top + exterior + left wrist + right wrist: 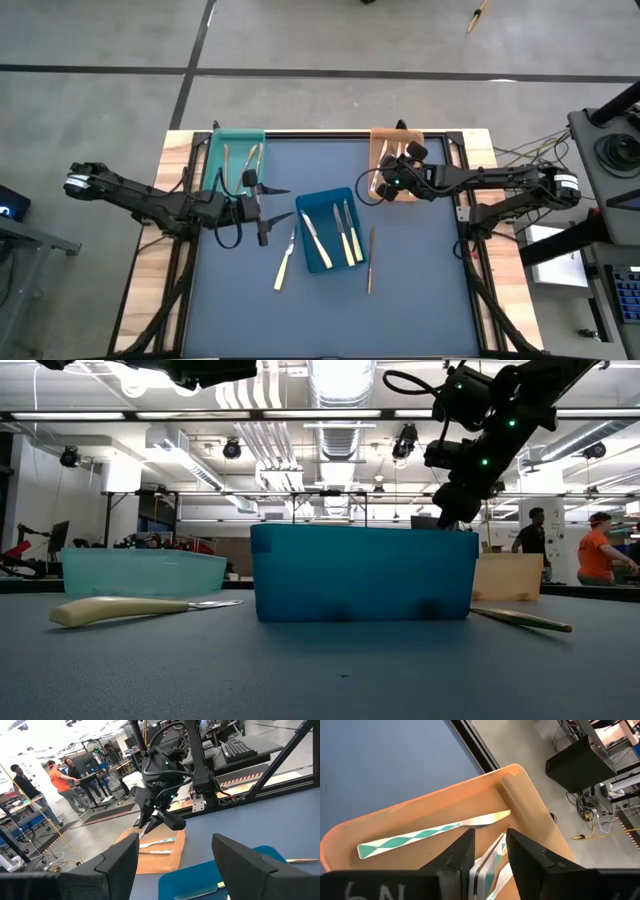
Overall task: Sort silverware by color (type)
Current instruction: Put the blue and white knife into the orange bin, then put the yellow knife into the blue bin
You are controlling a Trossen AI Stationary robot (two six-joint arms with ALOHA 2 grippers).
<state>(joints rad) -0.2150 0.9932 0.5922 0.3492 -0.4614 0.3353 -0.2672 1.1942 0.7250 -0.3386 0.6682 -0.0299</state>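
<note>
Silverware (316, 239) spread over three trays and the dark mat: three pieces in blue tray (328, 230) mid-table, a few in teal tray (236, 160), some in orange tray (395, 163), one cream-handled piece (284, 262) and one tan piece (371, 259) loose on mat either side of blue tray. Right gripper (383, 184) above orange tray, fingers narrowly parted around a pale utensil (492, 852), grip itself unclear. Left gripper (268, 209) just beside teal tray, fingers spread wide, holding nothing.

Beyond the table, a grey floor (320, 40) crossed by dark lines, ceiling strip lights (340, 380), exposed ducts (190, 455), workbenches and two people (55, 775) standing.
</note>
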